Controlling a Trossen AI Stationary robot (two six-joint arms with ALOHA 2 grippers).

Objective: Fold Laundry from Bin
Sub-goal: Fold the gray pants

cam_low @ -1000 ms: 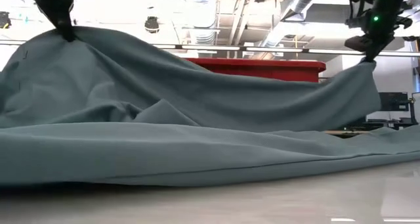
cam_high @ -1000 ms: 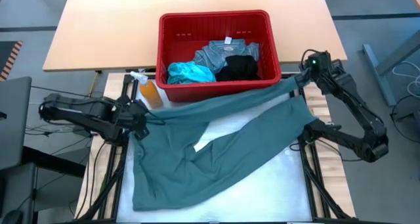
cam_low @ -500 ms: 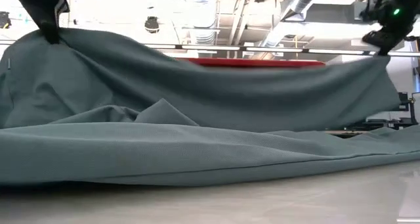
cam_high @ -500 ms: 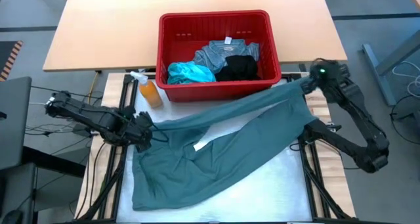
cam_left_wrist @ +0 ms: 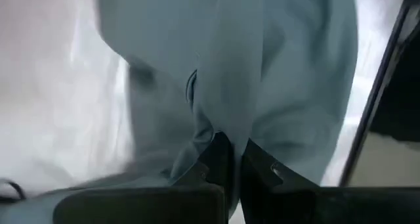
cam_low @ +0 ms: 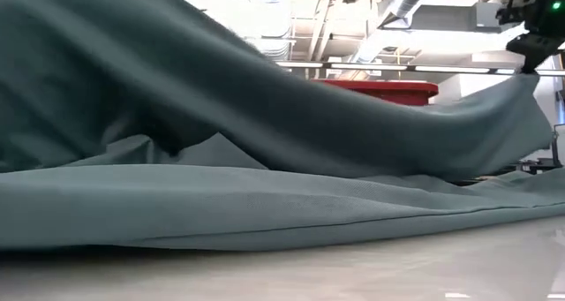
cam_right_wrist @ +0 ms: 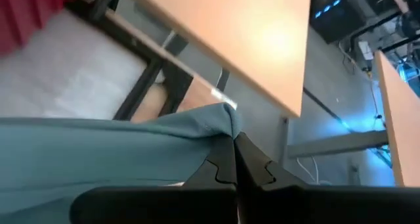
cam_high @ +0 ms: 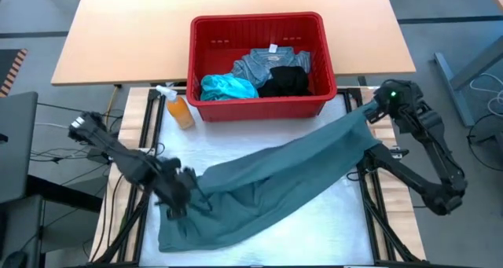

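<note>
Green trousers out, pinched by both claws, left and right. Not folded. Three more in bin.

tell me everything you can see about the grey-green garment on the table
The grey-green garment is a soft, matte, plain cloth, stretched in a diagonal band across the white table cover. The left hand is shut on one end, the right hand pinches a hemmed corner at the other. Its lower part lies crumpled on the cover.
</note>
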